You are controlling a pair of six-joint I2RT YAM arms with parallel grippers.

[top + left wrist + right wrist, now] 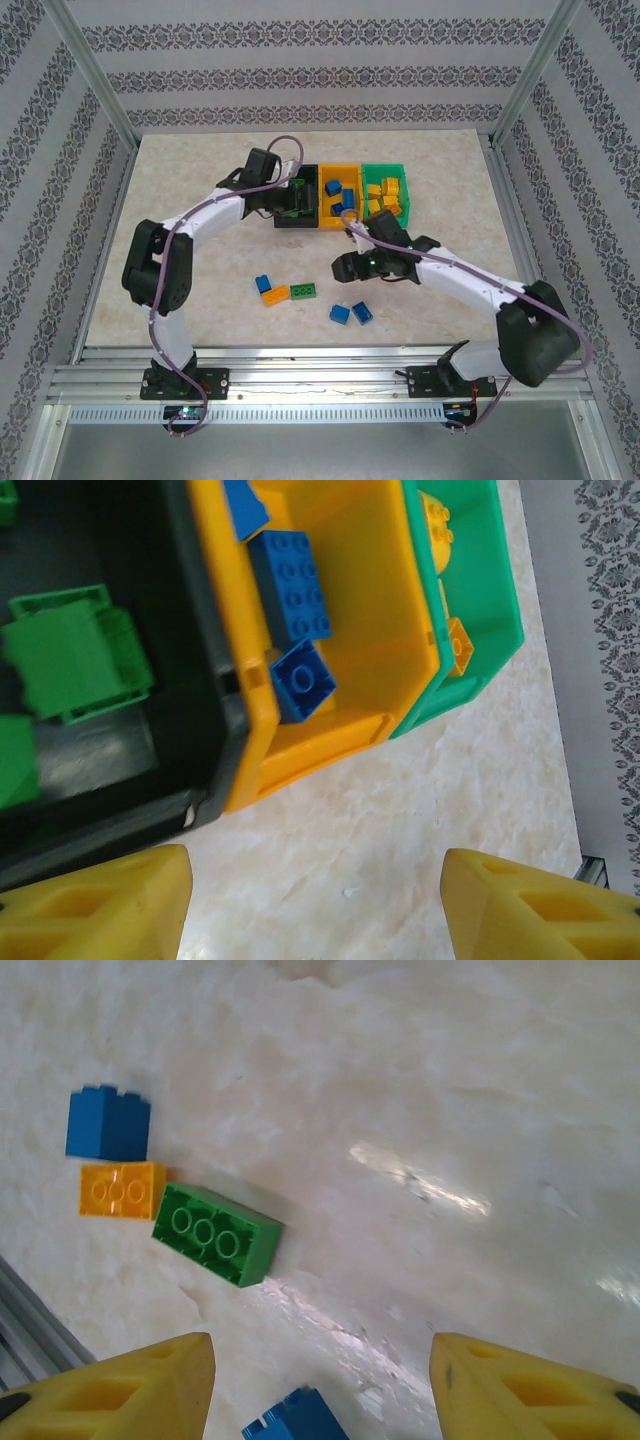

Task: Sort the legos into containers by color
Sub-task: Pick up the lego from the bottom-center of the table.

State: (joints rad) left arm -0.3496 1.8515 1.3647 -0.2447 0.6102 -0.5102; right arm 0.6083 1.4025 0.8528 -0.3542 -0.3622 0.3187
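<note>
Containers: three smooth moulded bins, rectangular and open-topped, in a touching row at the far middle of the table (450,180), long axes running away from the arms. The black bin (205,630) holds green bricks, the orange-yellow bin (370,600) blue ones, the green bin (480,600) yellow ones.

Surface is pale, marbled and glossy with glare streaks. Walls carry striped patterned paper, and metal frame posts stand at the corners.

Loose legos lie mid-table. The green brick (217,1233) is chunky with three round rings facing up; its long axis runs roughly left–right in the top view. The orange brick (120,1190) is just beside its end, with the blue brick (108,1123) next to that.

Left gripper (315,900) is over the bins' near ends — yellow fingers parted, nothing between. Right gripper (320,1385) is above bare table near the green brick, likewise parted and empty.
</note>
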